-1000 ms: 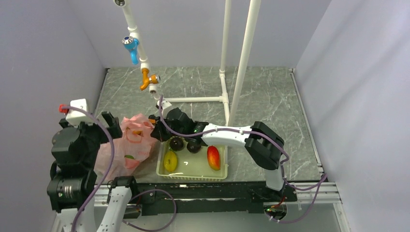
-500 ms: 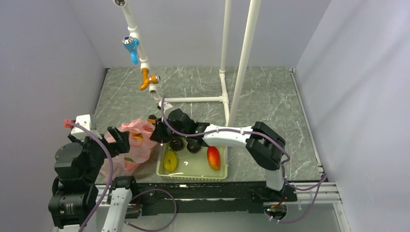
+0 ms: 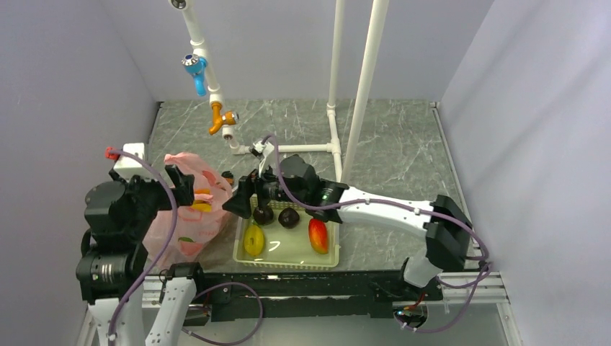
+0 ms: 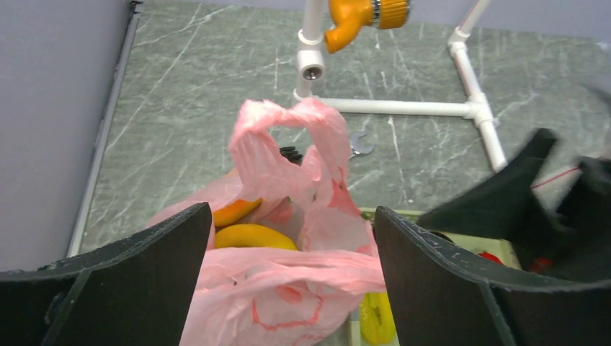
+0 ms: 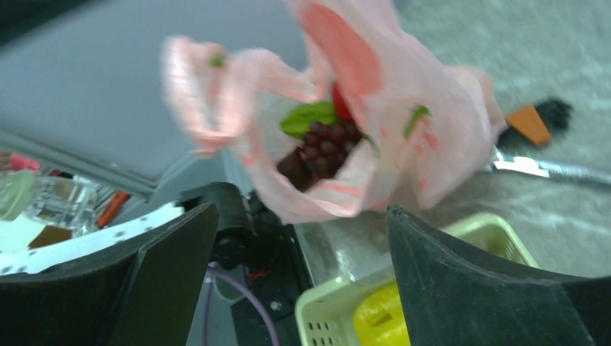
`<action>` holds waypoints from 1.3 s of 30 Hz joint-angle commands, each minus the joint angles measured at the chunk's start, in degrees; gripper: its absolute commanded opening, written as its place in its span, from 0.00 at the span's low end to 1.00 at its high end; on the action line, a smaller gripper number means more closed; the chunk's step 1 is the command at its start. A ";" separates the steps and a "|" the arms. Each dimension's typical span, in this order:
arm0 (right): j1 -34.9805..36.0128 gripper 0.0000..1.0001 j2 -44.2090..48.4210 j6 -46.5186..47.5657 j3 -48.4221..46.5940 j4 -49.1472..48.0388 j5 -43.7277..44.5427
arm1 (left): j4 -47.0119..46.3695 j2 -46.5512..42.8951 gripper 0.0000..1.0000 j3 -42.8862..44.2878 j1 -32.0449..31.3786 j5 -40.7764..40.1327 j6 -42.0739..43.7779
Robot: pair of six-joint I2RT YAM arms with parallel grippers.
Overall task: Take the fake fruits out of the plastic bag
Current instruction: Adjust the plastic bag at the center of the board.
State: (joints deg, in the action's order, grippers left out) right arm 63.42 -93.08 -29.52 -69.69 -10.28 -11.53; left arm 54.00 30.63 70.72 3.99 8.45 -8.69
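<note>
**Bag open, fruits inside, both jaws empty**

Location. The plastic bag [image 3: 189, 209] sits on the left of the desk [image 3: 389, 144], just beside the pale green basket [image 3: 284, 264]. Its mouth gapes, and one loop handle [image 4: 288, 126] stands up. The fake fruits are inside the bag: the grape bunch [image 5: 320, 151] with the flat green piece [image 5: 306, 117] and the red ball [image 5: 340, 101] above it on the basket side, and the yellow banana-like piece [image 4: 253, 236] and the orange oval [image 4: 234, 213] on the other side.

Handling, as judged. The fruits look light, hard and glossy, so they would be slippery. The round ones would likely squirt out of a shallow pinch. The knobbly grape bunch offers the best purchase, taken across its width. The banana-like piece should be pinched across its narrow middle. The bag film is thin and limp and would cling or lift along with a fruit. It is best steadied by the handle or the rim.

Jaws. The left jaws are spread wide and hold nothing. They hover on the near side of the bag, and its mouth is framed between their tips but clear of them. The right jaws are also wide apart and empty. They hang over the basket's left edge and face the mouth. The grape bunch lies in line between them, apart from both fingers.
</note>
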 commanded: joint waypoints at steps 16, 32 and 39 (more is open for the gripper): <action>6.39 0.92 -8.61 10.49 -8.06 -19.09 3.59 | -7.63 8.63 0.97 0.41 0.22 -3.85 5.95; 7.18 0.39 -13.97 8.42 -15.99 -20.48 -5.40 | -9.76 13.17 0.26 3.30 0.23 -1.42 11.76; 9.81 0.00 -16.32 8.61 -21.89 -16.99 -11.06 | -10.80 14.14 0.00 4.95 0.22 -2.12 12.31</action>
State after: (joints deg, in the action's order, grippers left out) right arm 71.13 -108.62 -21.06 -85.76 -27.92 -17.45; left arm 45.65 44.53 72.75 3.99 5.87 2.50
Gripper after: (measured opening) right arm 0.034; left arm 0.035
